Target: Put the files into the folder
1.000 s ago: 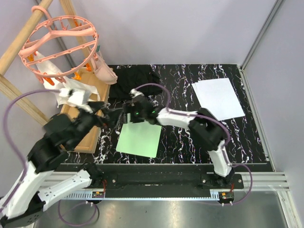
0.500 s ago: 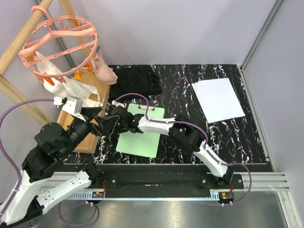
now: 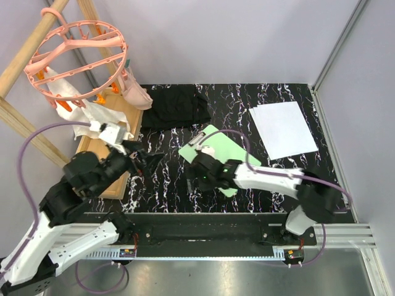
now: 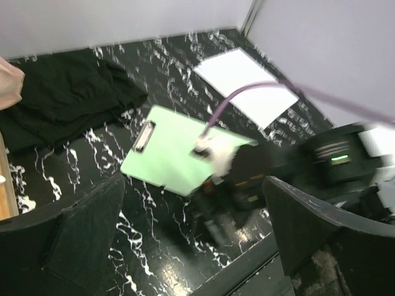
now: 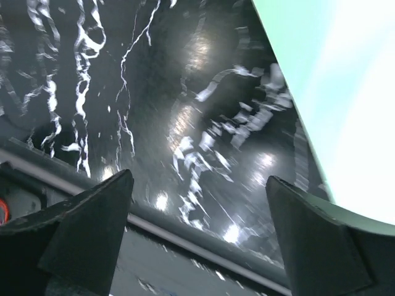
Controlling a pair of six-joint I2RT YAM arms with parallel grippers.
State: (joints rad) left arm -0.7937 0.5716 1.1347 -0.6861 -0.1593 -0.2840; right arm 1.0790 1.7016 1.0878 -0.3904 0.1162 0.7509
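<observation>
the right gripper (image 3: pixel 192 175) hangs low over the table (image 3: pixel 247 103) with its jaws spread wide and nothing between them; in the right wrist view only black marbled surface and the near rail show in the gap. the folder (image 3: pixel 223 150) lies flat just beside it, its near-left edge running past one finger (image 5: pixel 321 246); whether that finger touches the green board i cannot tell. the folder sits skewed on the table, its silvery clip (image 3: pixel 199 140) pointing to the far left, and there is no paper on it. the left gripper (image 3: pixel 147 161) hovers further left, also wide open and empty, aimed toward the folder. the files (image 3: pixel 284 128) lie in a white stack at the far right of the table, well apart from the folder. a black cloth (image 3: pixel 176 108) lies crumpled at the back, and a wooden board (image 3: pixel 105 161) lies at the table's left edge.
</observation>
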